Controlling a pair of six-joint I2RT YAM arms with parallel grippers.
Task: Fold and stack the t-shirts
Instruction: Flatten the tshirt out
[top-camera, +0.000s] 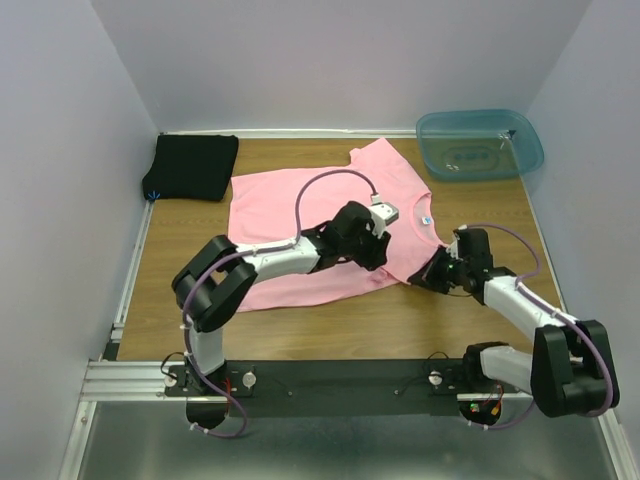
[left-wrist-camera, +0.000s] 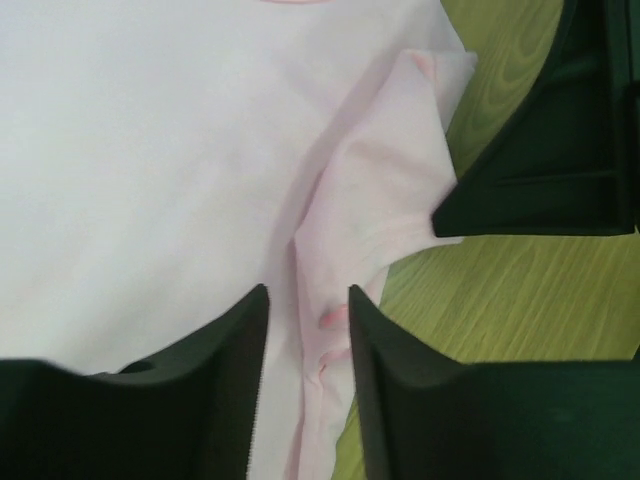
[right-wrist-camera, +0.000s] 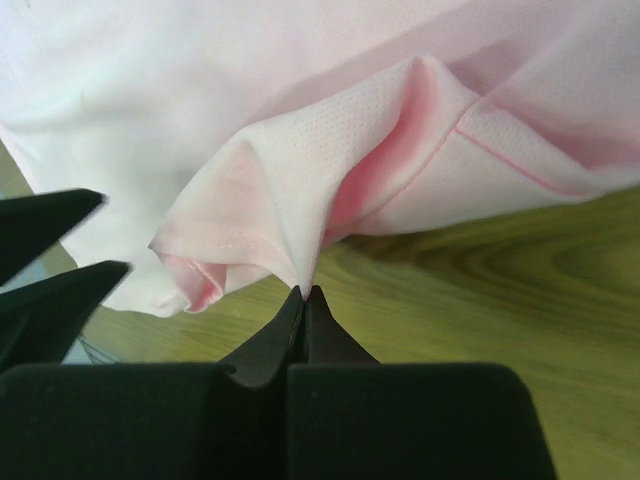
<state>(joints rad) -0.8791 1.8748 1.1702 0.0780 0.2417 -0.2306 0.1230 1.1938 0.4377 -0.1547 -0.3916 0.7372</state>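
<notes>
The light pink t-shirt (top-camera: 290, 200) lies spread on the wooden table (top-camera: 330, 320), its blue neck label (top-camera: 425, 221) to the right. My left gripper (top-camera: 384, 263) is low over its near right part, open, with a raised ridge of pink cloth (left-wrist-camera: 320, 330) between the jaws (left-wrist-camera: 306, 300). My right gripper (top-camera: 420, 279) is shut on a pinched fold of the pink sleeve (right-wrist-camera: 260, 220), fingertips (right-wrist-camera: 305, 292) just above the wood. The black t-shirt (top-camera: 192, 165) lies folded at the back left.
A translucent blue-green plastic bin (top-camera: 480, 145) stands at the back right corner. White walls close in the left, back and right sides. The two grippers are close together; the right one shows in the left wrist view (left-wrist-camera: 540, 180).
</notes>
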